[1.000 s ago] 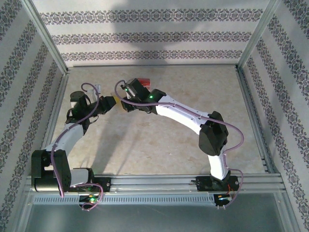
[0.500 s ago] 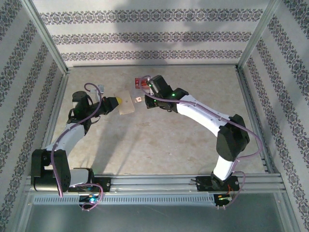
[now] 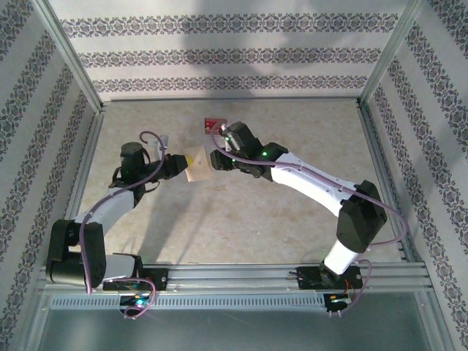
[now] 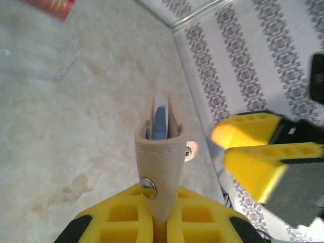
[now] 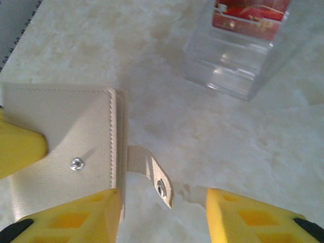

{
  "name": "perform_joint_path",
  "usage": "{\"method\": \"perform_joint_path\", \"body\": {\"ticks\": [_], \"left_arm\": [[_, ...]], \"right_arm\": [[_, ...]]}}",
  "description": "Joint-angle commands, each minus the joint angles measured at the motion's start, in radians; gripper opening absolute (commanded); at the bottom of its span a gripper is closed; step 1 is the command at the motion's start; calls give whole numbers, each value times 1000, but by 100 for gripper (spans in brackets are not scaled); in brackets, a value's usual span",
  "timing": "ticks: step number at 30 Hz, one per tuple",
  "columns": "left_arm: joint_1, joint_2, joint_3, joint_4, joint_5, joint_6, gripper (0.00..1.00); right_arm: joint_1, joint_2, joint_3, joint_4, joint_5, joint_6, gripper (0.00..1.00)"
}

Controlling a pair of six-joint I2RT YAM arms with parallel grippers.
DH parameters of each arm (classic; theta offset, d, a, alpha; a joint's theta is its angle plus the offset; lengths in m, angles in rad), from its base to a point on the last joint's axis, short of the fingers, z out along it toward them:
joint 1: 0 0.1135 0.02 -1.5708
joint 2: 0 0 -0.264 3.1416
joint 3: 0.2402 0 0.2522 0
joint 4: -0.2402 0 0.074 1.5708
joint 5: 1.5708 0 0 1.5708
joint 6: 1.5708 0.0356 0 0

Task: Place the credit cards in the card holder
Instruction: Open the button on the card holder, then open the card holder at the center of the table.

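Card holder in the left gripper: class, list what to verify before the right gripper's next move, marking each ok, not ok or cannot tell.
1. Left gripper clamps the card holder: ok.
2. Right gripper open, nothing between its fingers: ok.
3. Closing tab unsnapped, hanging free: ok.
4. Holder spread wide enough for a card: probably not ok, only a narrow slit shows.
5. A card in hand: not ok, the credit cards sit in the clear case.
6. Cards already inside the holder: cannot tell.

The left end effector (image 4: 154, 215) pinches the card holder (image 4: 159, 152) edge-on, the right end effector (image 4: 250, 147) just beside it.
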Motion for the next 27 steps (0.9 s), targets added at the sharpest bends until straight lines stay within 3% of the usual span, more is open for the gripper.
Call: {"method": "perform_joint_path", "body": {"ticks": [1, 8, 15, 18, 20, 22, 27], "left_arm": [[-73, 60, -24, 12, -51, 45, 0], [-225, 278, 64, 30, -75, -6, 0], [-260, 393, 121, -94, -157, 41, 1], [-259, 401, 133, -153, -192, 81, 18], [-259, 389, 135, -174, -213, 105, 43], [-259, 363, 142, -223, -246, 136, 61], [-258, 268, 172, -350, -319, 261, 79]], "right_arm": [[-12, -103, -92, 5, 12, 39, 54], [-18, -241, -286, 52, -10, 100, 56], [27, -248, -387, 123, -24, 156, 52], [33, -221, -407, 162, -43, 177, 50], [33, -194, -411, 193, -70, 190, 47], [33, -166, -403, 206, -93, 192, 41], [22, -90, -372, 228, -144, 197, 26]]}}
